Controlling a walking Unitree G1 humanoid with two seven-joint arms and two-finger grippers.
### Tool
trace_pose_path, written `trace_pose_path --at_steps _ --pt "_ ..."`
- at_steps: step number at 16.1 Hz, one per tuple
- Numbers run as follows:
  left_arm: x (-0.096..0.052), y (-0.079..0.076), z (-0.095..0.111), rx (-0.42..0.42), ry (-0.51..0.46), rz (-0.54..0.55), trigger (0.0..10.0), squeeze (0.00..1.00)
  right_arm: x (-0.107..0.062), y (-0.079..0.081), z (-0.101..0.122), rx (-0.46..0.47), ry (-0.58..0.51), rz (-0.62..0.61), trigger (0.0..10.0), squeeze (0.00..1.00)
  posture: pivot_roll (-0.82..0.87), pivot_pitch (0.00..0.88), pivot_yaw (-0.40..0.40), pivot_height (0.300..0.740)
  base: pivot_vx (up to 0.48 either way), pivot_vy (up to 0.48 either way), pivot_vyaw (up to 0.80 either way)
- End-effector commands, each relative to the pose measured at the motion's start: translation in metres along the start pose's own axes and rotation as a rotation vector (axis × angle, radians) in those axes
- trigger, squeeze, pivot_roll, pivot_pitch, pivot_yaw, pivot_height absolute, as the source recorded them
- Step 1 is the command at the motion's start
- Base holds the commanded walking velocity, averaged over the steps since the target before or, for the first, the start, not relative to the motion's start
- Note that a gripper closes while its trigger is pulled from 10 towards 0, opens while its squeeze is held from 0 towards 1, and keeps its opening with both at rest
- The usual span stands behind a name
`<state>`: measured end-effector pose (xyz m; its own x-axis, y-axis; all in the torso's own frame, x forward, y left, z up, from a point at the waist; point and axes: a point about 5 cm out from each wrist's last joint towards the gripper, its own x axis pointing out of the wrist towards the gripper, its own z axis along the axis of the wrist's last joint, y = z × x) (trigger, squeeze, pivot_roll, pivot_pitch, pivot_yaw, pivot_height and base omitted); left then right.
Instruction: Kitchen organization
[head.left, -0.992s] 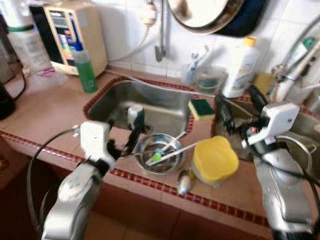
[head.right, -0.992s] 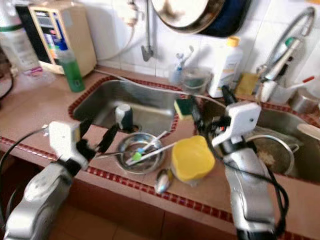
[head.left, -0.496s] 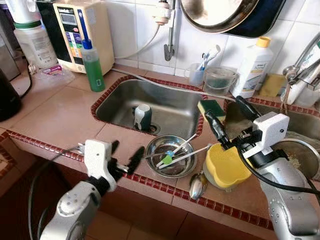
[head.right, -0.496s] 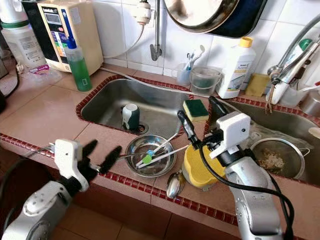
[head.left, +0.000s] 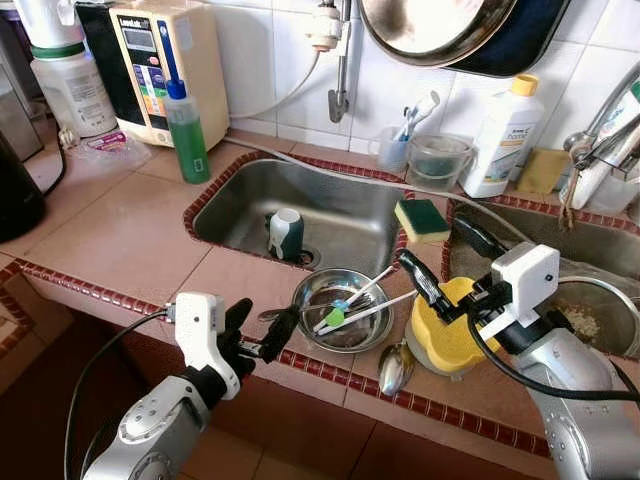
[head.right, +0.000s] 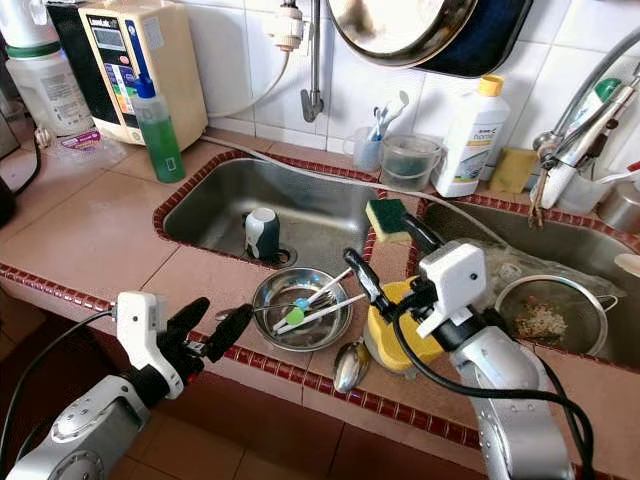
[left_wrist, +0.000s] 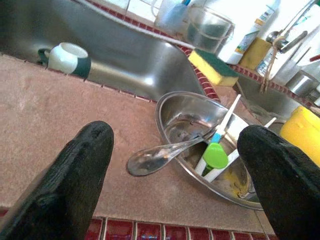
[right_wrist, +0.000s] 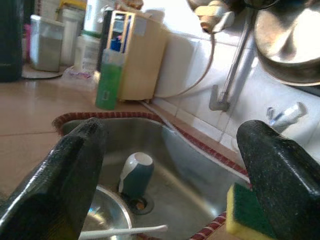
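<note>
A steel bowl (head.left: 350, 335) stands on the tiled counter's front edge, holding chopstick-like sticks and a green-tipped utensil (head.left: 333, 318). A spoon (left_wrist: 150, 159) leans from the counter into the bowl's rim. My left gripper (head.left: 258, 328) hovers open just left of the bowl, level with the counter edge, with nothing between its fingers (left_wrist: 75, 180). To the bowl's right sits a yellow lidded container (head.left: 445, 335), with a second spoon (head.left: 393, 368) lying in front of it. My right gripper (head.left: 448, 258) hangs open just above the yellow container, holding nothing.
Behind the bowl is a sink (head.left: 230, 205) with a mug (head.left: 286, 233) lying at its drain. A yellow-green sponge (head.left: 421, 219) rests on the divider. A green soap bottle (head.left: 186, 125), water purifier (head.left: 165, 60), white bottle (head.left: 497, 140) and cups line the wall. A strainer pot (head.right: 545, 315) sits in the right sink.
The camera steadied and tilted. My left gripper has come closer to the bowl's left side. My right gripper has dropped lower and leftward over the yellow container.
</note>
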<state>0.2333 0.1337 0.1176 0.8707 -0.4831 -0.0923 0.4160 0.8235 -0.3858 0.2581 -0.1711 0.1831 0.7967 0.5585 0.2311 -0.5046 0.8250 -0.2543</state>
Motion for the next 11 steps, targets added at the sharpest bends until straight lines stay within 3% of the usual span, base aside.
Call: trace_pose_path --at_steps 1,11 --pt "-0.002 -0.001 0.002 -0.014 -0.005 0.004 10.0 0.00 0.000 0.004 0.005 -0.013 -0.003 0.039 10.0 0.00 -0.12 0.059 -0.010 0.740 0.000 0.000 0.00" --pt "0.001 0.001 -0.005 -0.143 0.037 0.078 10.0 0.00 -0.005 0.014 0.002 -0.017 0.036 0.136 10.0 0.00 -0.12 0.071 -0.017 0.740 0.000 0.000 0.00"
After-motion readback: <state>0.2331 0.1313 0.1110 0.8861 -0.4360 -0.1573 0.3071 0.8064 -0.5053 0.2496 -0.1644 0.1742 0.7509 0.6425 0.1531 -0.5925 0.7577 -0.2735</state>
